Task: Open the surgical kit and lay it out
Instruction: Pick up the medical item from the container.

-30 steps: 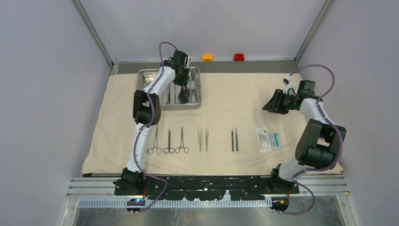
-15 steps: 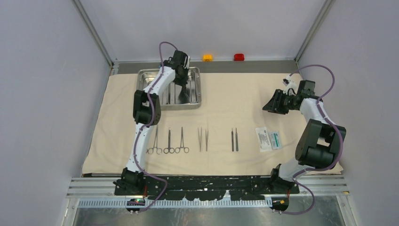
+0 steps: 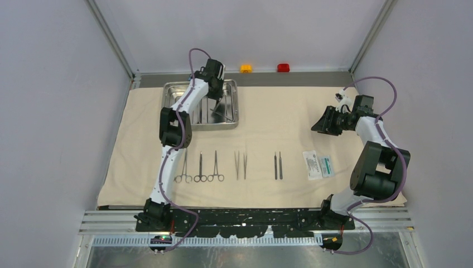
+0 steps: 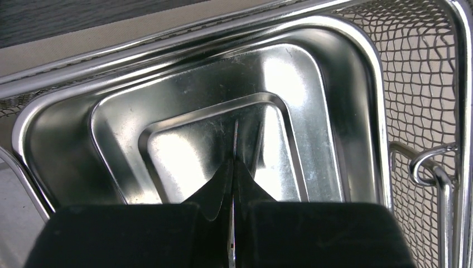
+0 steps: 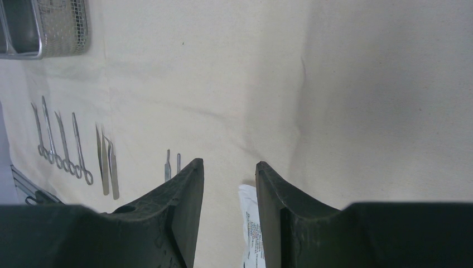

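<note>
The top view is bright and even, lit from above. The cloth [image 3: 290, 120] reads flat and pale with little shading, and the darkest shadow lies inside the tray [image 3: 172, 89], under the left arm [image 3: 187, 97].

In the left wrist view the tray throws hard white glare off its floor and walls. The left tool [image 4: 233, 163] is a near-black, blurred mass along the bottom, while the mesh [image 4: 424, 84] is sharp.

The right wrist view is dimmer, with the cloth greyer toward the right. The right tool [image 5: 228, 163] is dark and soft-edged, and the far instruments [image 5: 61, 139] are small but crisp.
</note>
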Controlling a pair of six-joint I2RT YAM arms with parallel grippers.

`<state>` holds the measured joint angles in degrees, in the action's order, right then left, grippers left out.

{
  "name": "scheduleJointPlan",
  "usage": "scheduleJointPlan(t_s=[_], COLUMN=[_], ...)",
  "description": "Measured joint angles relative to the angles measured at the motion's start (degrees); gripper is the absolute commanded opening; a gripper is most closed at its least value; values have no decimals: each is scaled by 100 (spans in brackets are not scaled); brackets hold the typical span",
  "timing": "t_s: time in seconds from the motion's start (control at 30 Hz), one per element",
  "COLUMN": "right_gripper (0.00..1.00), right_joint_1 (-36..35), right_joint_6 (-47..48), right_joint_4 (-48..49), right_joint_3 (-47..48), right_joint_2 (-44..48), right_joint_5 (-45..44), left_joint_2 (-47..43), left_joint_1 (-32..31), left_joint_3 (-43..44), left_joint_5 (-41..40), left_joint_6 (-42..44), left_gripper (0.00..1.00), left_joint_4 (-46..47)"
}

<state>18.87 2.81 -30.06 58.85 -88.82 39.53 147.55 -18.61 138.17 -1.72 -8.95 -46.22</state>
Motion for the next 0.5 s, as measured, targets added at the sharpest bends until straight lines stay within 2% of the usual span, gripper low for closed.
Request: scheduleJointPlan(t_s=[0.33, 0.5], right_gripper=[44, 45], right_joint_1=[0, 0], right_joint_6=[0, -11], right_joint_4=[0, 0], right_joint_3=[0, 0], right_joint_2=[4, 7], right_joint_5=[2, 13], left_joint_2=[39, -544], left_joint_1=[55, 140], left_joint_3=[120, -619], left_joint_5=[-2, -11], left_joint_6=[-240, -450], left_gripper=[0, 0], left_joint_4=[-9, 195])
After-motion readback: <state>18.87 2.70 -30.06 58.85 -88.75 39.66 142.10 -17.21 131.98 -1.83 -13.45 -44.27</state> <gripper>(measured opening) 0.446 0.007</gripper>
